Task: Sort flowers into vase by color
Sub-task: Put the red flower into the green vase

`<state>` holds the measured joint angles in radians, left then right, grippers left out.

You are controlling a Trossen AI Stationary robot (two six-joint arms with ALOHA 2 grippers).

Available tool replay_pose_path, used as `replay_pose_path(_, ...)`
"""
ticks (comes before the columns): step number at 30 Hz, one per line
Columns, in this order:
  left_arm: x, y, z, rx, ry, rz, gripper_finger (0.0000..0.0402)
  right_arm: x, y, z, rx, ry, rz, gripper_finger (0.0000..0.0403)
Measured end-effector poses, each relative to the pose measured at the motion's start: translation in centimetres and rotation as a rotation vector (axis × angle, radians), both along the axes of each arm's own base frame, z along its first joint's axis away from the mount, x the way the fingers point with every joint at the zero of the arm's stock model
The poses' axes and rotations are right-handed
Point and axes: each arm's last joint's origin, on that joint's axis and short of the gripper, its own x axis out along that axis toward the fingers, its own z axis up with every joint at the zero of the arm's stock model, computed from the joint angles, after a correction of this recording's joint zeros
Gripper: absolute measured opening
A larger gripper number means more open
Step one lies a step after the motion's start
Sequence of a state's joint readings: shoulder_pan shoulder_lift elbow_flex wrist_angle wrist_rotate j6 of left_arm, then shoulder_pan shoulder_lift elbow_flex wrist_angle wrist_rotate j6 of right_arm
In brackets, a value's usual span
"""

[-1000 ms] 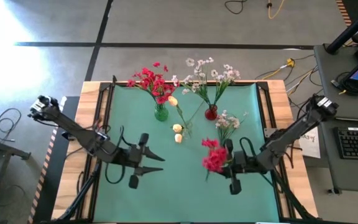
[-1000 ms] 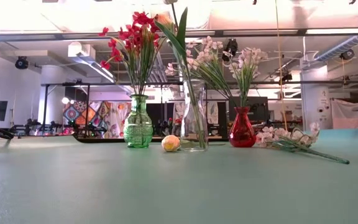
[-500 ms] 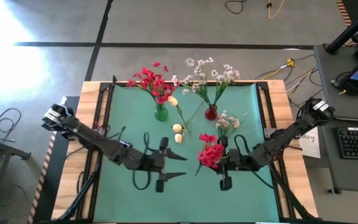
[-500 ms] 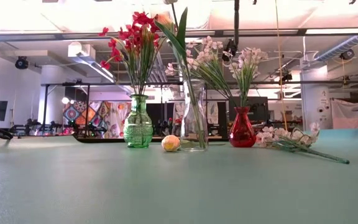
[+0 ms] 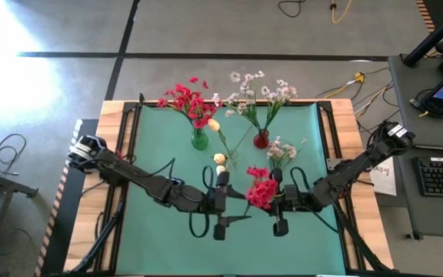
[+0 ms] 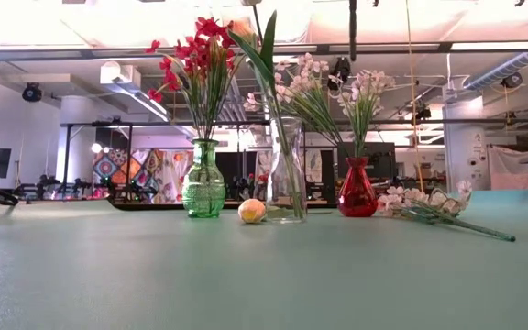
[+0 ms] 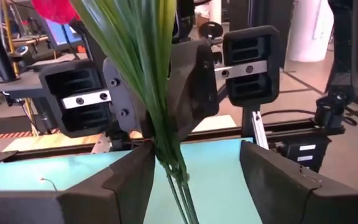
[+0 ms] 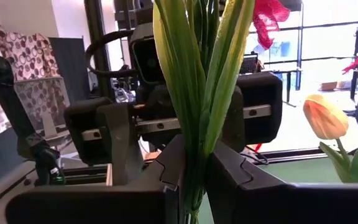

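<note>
Red flowers (image 5: 262, 192) hang above the middle of the table, a little toward its front edge, clamped at the stems by the right gripper (image 5: 278, 198). The right wrist view shows its fingers (image 8: 185, 163) pressed together on the green stalks (image 8: 197, 93).

What has changed in the last second is on the other side. The left gripper (image 5: 228, 201) has swung in from the table's left half and now sits just beside the bunch, facing the right gripper across it. Its fingers have spread apart during that approach. In the left wrist view the stalks (image 7: 160, 124) run down between the two open fingers (image 7: 129, 183), which I judge are not yet touching them.

For the task, this looks like a handover being set up: the left arm is placed to take the bunch and the right one has not let go. The green vase (image 5: 199, 141) near the back edge already holds red blossoms (image 5: 187, 100), so it is the likely destination.

The bunch's long axis stands roughly upright, tilted somewhat. The blossoms point up and toward the back of the table, and the cut ends point down toward the green mat (image 5: 152, 154).
</note>
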<state>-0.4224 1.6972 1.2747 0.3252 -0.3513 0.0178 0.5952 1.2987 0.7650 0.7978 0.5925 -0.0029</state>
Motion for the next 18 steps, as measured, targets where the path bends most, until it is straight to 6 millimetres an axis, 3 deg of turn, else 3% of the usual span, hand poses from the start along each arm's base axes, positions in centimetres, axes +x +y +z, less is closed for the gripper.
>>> replay_pose_path(6, 0.7, 0.5, 0.2, -0.012, 0.01, 0.017, 0.0186, 0.0, 0.0, 0.0, -0.002, 0.002, -0.004, 0.0038)
replay_pose_path(18, 1.0, 1.4, -0.2, -0.039, 0.032, 0.044, 0.0026, 0.0, 0.0, 0.0, 0.013, 0.001, -0.009, 0.0038)
